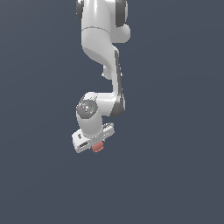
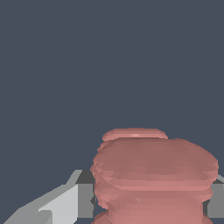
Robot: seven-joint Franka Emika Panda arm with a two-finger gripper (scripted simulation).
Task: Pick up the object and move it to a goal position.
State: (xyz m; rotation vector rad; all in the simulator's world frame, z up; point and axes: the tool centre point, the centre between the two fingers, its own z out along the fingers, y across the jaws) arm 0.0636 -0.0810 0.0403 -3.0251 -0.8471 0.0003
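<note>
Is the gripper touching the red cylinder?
Touching. In the wrist view the cylinder sits between the fingers with no gap; the exterior view shows it at the gripper.

The arm (image 1: 103, 52) hangs down from the top edge of the exterior view, and the pincer (image 1: 97, 147) sits at its lowest end. The object (image 1: 98, 147) lies directly under the pincer body, touching it, toward the exterior view's right of the pincer's wide housing. In the wrist view the object (image 2: 153, 175) sits between the two fingers (image 2: 65, 203), one finger on each side of it, pressed close against its sides. Whether the object rests on the desk (image 1: 175, 175) or hangs above it cannot be told from either view.
</note>
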